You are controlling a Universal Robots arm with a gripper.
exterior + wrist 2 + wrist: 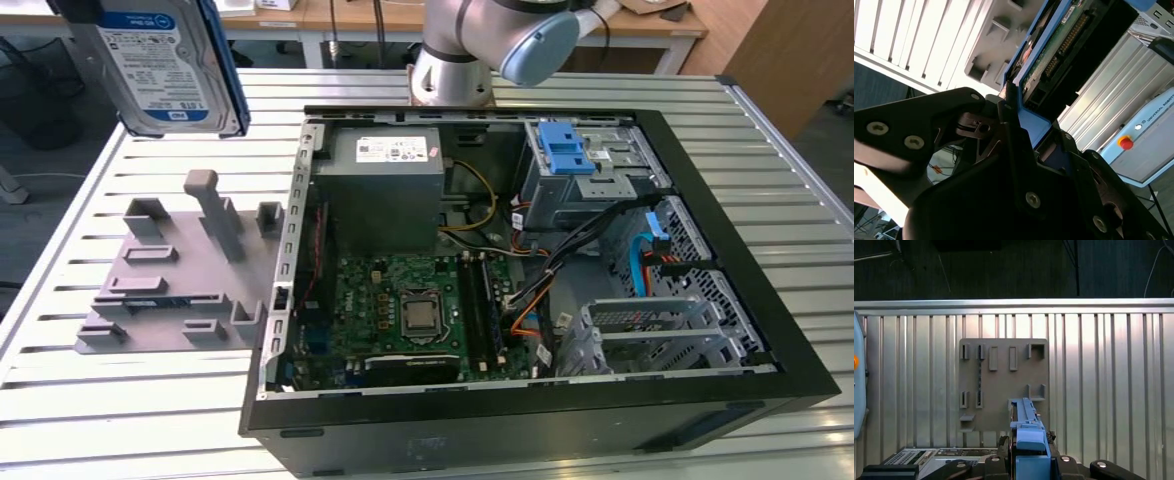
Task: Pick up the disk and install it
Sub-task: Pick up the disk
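High over the grey plastic stand, to the exterior view's left of the open computer case: holding the disk aloft, gripper jaws clamped tight on its blue rails.

Exterior view: high, angled down over table. First wrist view: straight down. Second wrist view: close along gripper, disk. All 3 share grey stand.

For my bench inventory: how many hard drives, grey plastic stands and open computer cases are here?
Hard drives: 1, the disk, held in the end effector
Grey plastic stands: 1
Open computer cases: 1
Total: 3
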